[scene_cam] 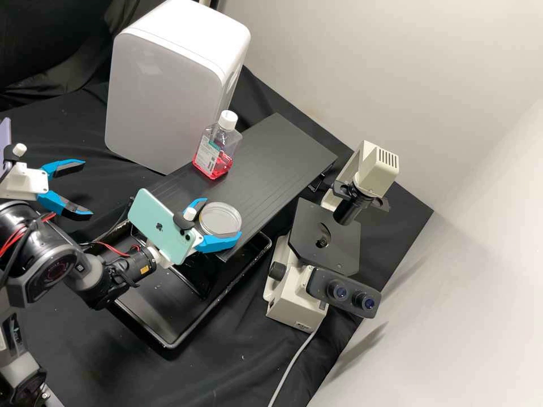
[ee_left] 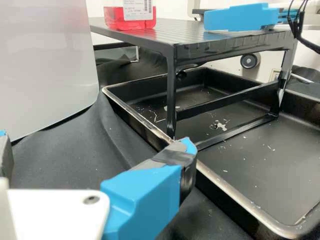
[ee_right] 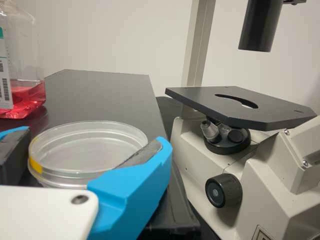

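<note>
The left gripper [scene_cam: 86,188] hangs over the black cloth with its two blue fingers spread wide and nothing between them. Just beyond its open jaws stands a white rounded cabinet [scene_cam: 169,85]. Ahead of them lies a shallow black tray [ee_left: 135,117], scuffed with pale flecks, and the legs of a black ribbed shelf [scene_cam: 271,158] stand inside it. The right gripper [scene_cam: 220,219] is at the near end of that shelf's top, with a mint-green phone [scene_cam: 161,226] mounted on the wrist behind it. Its jaws are closed around a clear petri dish [ee_right: 85,147], one finger pad against the rim on each side. The dish sits flat on the shelf and has a small yellow mark on its side wall. Beyond the jaws, farther along the shelf and off to one side of them, a flask [scene_cam: 215,150] of red liquid with a white cap stands upright. Past the fingertips on the other side, off the shelf's edge, stands a cream microscope [scene_cam: 317,265]. Its black stage [ee_right: 235,105] sits a little higher than the dish, and its objectives hang underneath.
</note>
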Robot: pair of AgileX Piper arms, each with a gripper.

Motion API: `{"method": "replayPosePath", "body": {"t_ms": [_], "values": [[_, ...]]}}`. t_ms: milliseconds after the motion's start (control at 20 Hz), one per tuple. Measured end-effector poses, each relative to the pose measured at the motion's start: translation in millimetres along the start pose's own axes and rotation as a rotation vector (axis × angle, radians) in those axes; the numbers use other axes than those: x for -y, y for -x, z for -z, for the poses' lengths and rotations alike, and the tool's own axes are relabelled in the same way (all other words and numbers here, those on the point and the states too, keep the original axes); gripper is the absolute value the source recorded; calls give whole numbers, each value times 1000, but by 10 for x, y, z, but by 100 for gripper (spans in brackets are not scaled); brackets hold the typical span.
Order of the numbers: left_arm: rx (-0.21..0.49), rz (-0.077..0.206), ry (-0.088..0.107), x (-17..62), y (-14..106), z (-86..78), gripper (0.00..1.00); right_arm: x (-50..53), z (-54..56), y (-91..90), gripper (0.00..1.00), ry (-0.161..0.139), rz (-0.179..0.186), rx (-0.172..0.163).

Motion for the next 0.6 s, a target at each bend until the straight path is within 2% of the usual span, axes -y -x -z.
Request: {"method": "replayPosePath", "body": {"t_ms": [600], "values": [[-3, 8, -3, 20, -11, 3, 100, -34, -37, -3, 100, 0, -14, 15]]}}
